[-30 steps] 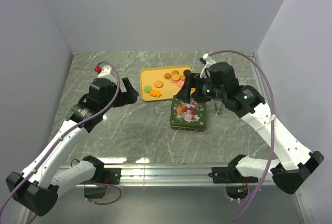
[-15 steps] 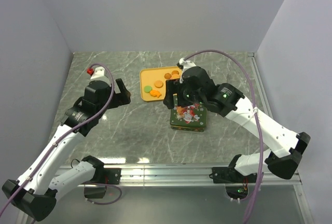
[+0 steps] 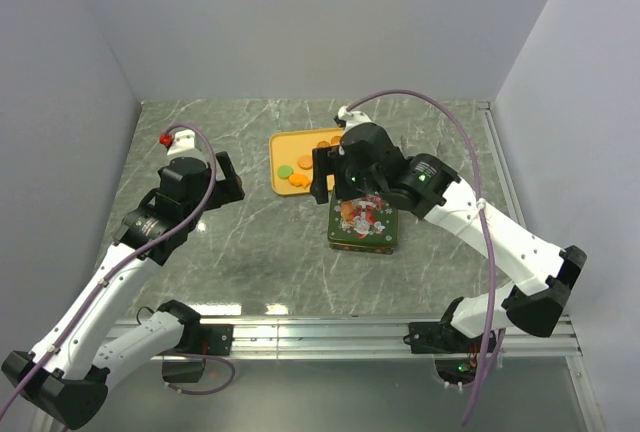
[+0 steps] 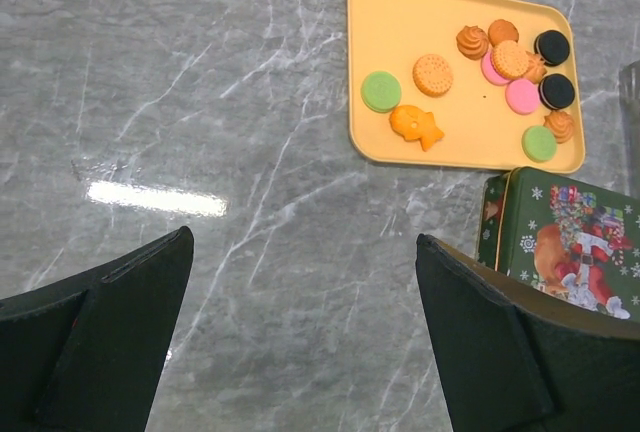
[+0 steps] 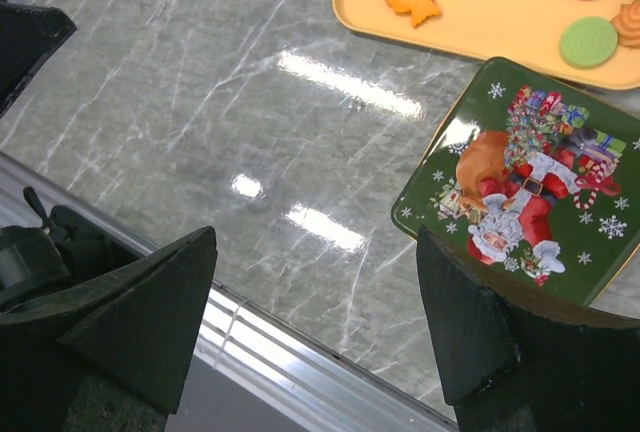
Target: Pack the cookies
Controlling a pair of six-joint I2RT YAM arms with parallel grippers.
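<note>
The cookies point(image 3: 305, 162) lie on the orange tray point(image 3: 283, 147) at upper centre of the top view, with the tin point(image 3: 364, 224) just below it.

In the left wrist view, the left gripper point(image 4: 303, 272) is spread wide and empty.

In the right wrist view, the right gripper point(image 5: 315, 262) is also wide and empty, over the table point(image 5: 200, 102).

The tin seems lidded, so cookies dropped there would slide off.

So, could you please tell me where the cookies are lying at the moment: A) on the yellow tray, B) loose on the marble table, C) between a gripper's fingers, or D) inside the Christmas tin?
A: the cookies all lie on the yellow tray, and the tin beside it is closed.
</note>
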